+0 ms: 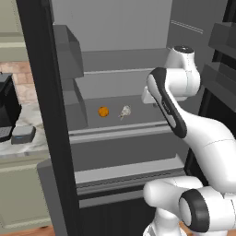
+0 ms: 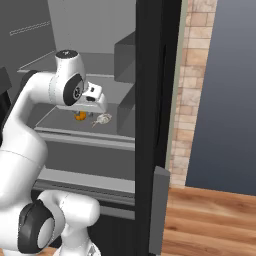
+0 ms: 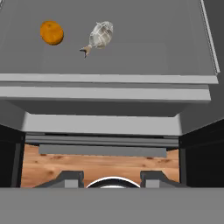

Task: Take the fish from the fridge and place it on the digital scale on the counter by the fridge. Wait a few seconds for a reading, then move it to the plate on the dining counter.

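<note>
Silver-grey fish (image 3: 99, 36), orange fruit (image 3: 51, 33), near-black fridge (image 1: 44, 115) with grey shelves.

Inside the open fridge (image 1: 115, 27), the fish (image 1: 125, 111) lay on a shelf (image 1: 138, 103) just right of the orange (image 1: 103, 111), while the digital scale (image 1: 23, 134) sat on the table (image 1: 32, 117) left of the fridge.

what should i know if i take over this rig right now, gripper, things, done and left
Gripper: holds nothing, hanging in front of the fridge shelf; whether its jaws are open or shut I cannot tell.
Small silver-grey fish: lying on a grey shelf of the tall dark fridge, beside a small round orange fruit, apart from it.
Flat grey digital scale: on the counter left of the fridge, by the black coffee machine, nothing on it.
Done: fridge open.
Left: grasp fish, weigh it, wait, move it to the plate.
</note>
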Robot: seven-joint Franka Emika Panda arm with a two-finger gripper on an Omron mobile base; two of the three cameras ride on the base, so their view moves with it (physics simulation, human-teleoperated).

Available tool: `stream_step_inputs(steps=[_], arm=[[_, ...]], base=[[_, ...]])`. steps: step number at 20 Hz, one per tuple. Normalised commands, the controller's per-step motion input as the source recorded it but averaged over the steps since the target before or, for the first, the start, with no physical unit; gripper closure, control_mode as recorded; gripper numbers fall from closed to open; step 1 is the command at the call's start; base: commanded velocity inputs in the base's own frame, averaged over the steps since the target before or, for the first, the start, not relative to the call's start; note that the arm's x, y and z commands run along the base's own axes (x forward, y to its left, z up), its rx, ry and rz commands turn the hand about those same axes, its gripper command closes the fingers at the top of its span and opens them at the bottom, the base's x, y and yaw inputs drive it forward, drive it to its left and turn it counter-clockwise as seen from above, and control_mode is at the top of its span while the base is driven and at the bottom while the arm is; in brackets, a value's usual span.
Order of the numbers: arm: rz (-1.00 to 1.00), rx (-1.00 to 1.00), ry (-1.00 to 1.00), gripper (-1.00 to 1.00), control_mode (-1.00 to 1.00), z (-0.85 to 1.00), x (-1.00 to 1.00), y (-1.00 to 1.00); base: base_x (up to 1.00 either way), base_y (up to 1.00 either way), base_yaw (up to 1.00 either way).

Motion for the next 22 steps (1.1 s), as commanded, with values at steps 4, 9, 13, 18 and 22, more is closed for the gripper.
stream_step_inputs(steps=[4,9,13,18,22], arm=[[0.0,0.0,0.0,-1.0,-1.0,0.0,-0.03,0.0],[0.0,0.0,0.0,-1.0,-1.0,-0.01,0.0,0.0],[-0.01,0.0,0.13,-1.0,-1.0,-0.29,0.01,0.05],[-0.1,-0.01,0.02,-1.0,-1.0,-0.5,0.2,0.1],[-0.17,-0.04,-0.08,-1.0,-1.0,-0.48,0.41,0.19]], base=[[0.0,0.0,0.0],[0.0,0.0,0.0],[0.0,0.0,0.0],[0.0,0.0,0.0],[0.0,0.0,0.0]])
